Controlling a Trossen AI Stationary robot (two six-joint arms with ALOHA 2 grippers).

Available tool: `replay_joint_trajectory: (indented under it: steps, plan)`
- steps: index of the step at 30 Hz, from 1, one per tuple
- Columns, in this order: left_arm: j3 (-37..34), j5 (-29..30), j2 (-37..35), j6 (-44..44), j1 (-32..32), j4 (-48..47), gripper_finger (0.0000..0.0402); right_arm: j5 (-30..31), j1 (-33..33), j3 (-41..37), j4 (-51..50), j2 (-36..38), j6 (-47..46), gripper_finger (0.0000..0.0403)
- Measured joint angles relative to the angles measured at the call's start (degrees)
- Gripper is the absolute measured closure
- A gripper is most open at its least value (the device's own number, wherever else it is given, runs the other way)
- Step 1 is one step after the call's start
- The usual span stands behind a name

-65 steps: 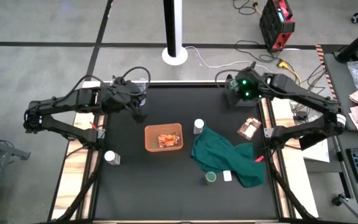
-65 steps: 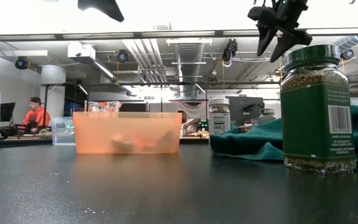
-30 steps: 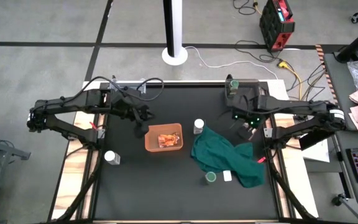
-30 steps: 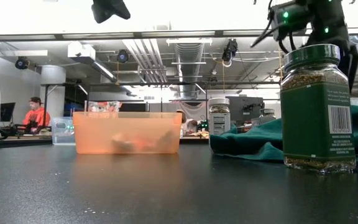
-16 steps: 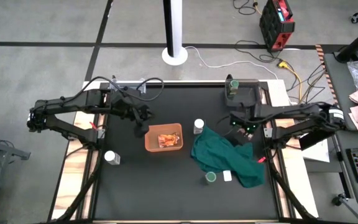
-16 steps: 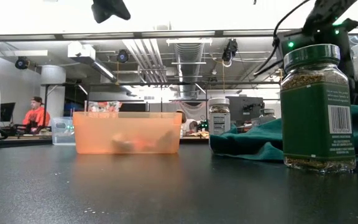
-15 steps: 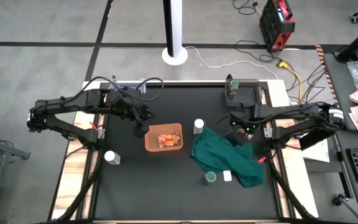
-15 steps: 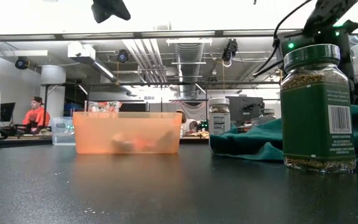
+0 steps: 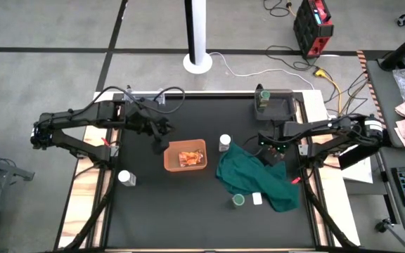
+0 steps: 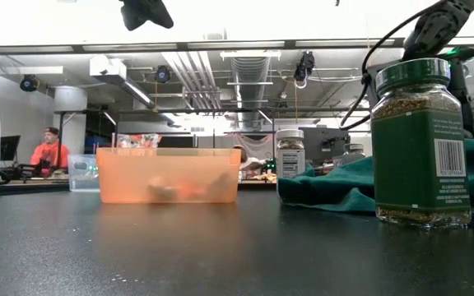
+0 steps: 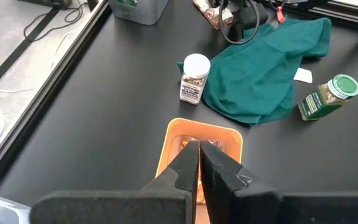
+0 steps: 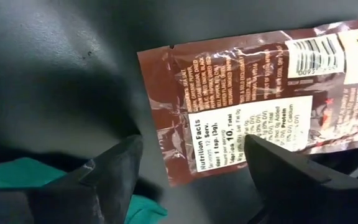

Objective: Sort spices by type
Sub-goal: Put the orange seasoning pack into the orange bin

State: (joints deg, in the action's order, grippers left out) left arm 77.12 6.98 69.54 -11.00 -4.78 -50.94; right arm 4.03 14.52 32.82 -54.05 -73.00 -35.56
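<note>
The brown foil packet [image 12: 253, 106] lies flat on the black table. My right gripper [image 12: 191, 165] is low over its label end, open, one finger on each side; in the high view the right gripper [image 9: 273, 153] hides the packet. My left gripper [image 11: 199, 163] is shut, in the air over the left end of the orange bin [image 9: 185, 155], which holds orange-red packets. A white-capped jar [image 9: 224, 143] stands right of the bin. A green-capped jar [image 9: 238, 200] stands by the green cloth [image 9: 259, 176]. My right gripper is open over the brown packet's label end [image 12: 222, 143], coming from above with its fingers pointing down. Whether a fingertip [image 12: 272, 162] touches the foil I cannot tell. The packet lies flat on the table.
Another white-capped jar [image 9: 126, 177] stands at the table's left edge. A grey bin with a green-capped jar [image 9: 262, 97] sits at the far edge. A small white block [image 9: 257, 199] lies beside the near green-capped jar. The near left of the table is bare black surface.
My right gripper has moved toward the near edge and down onto the brown packet, sinking behind the green-capped jar in the low view. The left arm has moved a little sideways and down, and nothing on the table has shifted.
</note>
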Motion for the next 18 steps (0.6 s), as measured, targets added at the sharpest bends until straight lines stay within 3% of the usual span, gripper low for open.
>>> replay_joint_trajectory:
  steps: [8,18]
  plan:
    - [0.0,0.0,0.0,0.0,0.0,0.1,0.0402,-0.7,0.0,-0.1,1.8,-3.4,0.8,0.0193]
    - [0.0,0.2,0.0,1.5,0.0,0.6,0.0402,-2.0,0.0,0.0,3.4,-7.1,1.8,0.0337]
